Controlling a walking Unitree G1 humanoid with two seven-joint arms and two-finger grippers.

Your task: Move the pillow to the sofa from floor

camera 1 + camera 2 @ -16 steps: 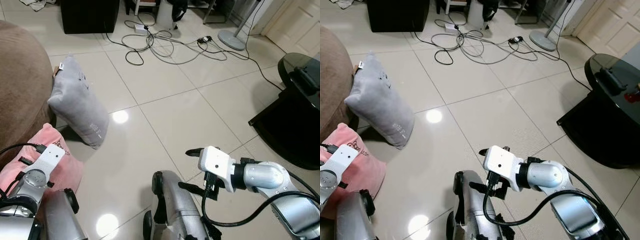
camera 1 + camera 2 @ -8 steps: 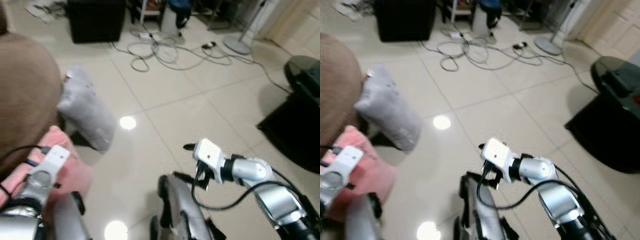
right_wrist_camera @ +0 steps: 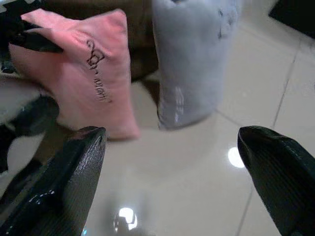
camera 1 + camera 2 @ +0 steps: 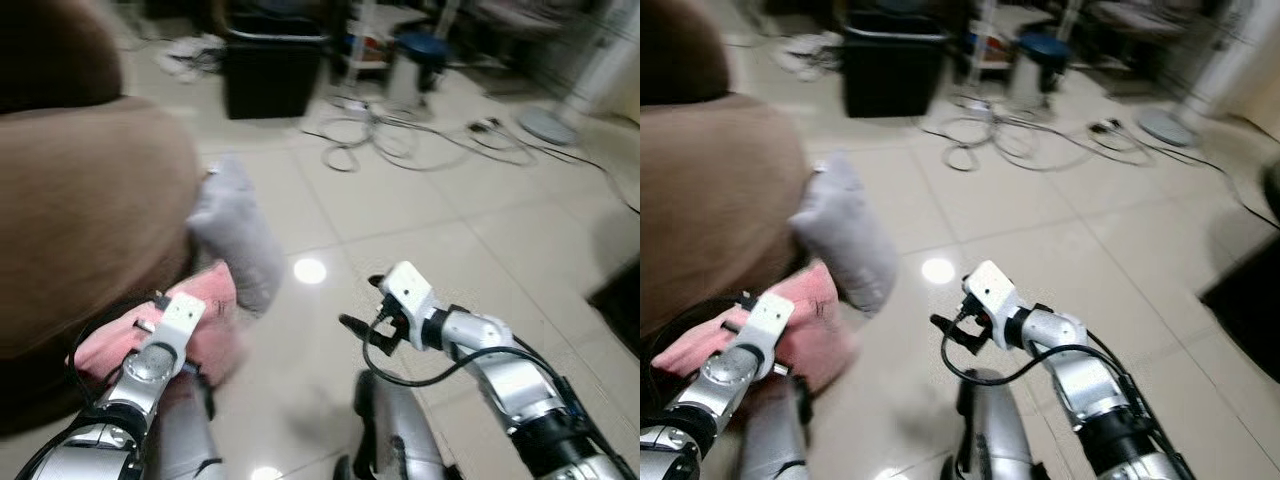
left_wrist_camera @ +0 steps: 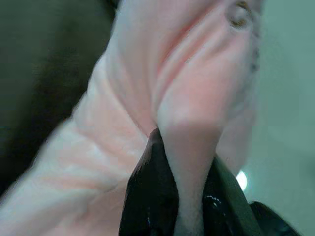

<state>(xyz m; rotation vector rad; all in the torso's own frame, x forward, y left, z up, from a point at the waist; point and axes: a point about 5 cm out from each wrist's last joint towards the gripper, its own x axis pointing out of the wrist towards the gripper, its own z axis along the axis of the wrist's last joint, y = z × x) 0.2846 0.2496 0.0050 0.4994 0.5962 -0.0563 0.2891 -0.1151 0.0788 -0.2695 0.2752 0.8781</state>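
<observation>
My left gripper (image 5: 187,196) is shut on a fold of the pink pillow (image 4: 215,305), and both black fingers (image 5: 150,196) pinch the fabric. The pillow hangs against the front of the brown sofa (image 4: 80,200), low at my left side. A grey pillow (image 4: 235,235) leans upright on the sofa's side just beyond it. My right gripper (image 4: 362,308) is held out in front of me over the tiles, open and holding nothing. From its wrist the pink pillow (image 3: 83,69) and grey pillow (image 3: 189,54) stand side by side.
Tangled cables (image 4: 400,140) lie on the tiled floor ahead. A black box (image 4: 270,70) and a blue stool (image 4: 420,50) stand behind them, with a fan base (image 4: 550,125) at the far right. My own leg (image 4: 395,430) is below.
The whole view has swung left and become blurred, bringing more of the sofa into sight. My left arm with the pink pillow now sits higher against the sofa front. The right gripper stays open.
</observation>
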